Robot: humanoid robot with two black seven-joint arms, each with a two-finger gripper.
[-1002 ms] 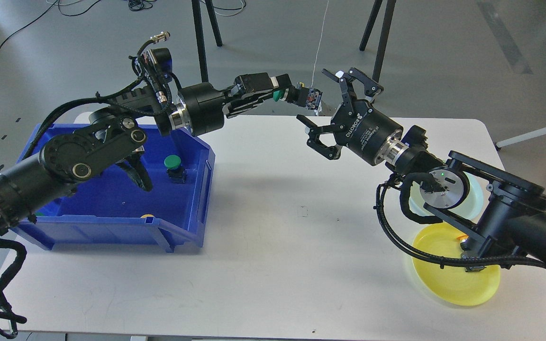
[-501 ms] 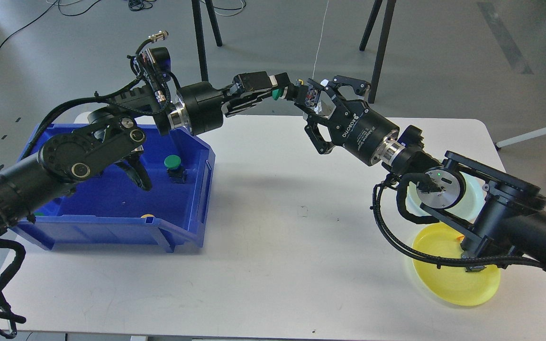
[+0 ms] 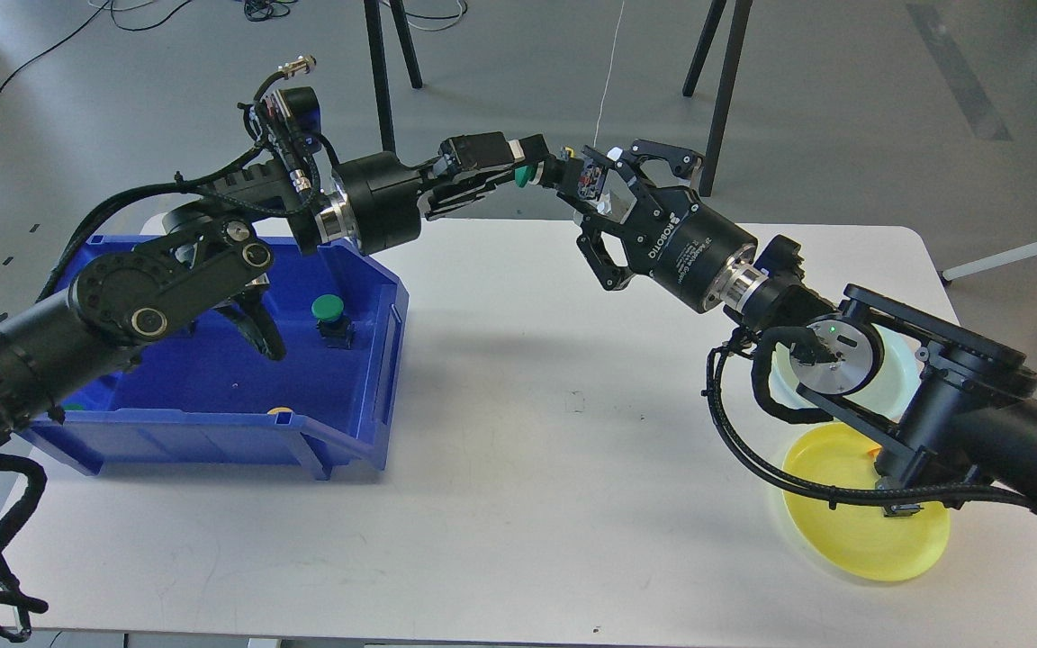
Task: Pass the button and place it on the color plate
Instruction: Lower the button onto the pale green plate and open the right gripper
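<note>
Where matte black arms meet, left end effector (image 3: 518,175) pinching domed green button (image 3: 526,175)

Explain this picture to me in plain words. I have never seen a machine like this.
There is one picture, taken from the robot's own head, looking down at a white table. The two black jointed limbs are its arms.

The left hand is shut on a small green-capped push button, held in the air above the table's far edge. The right hand has its fingers around the button's other end and grips it. This looks like a handover.

At left stands a blue plastic bin with another green-capped button inside. At right lie a round yellow plate and, behind the right arm, a pale green plate.
</note>
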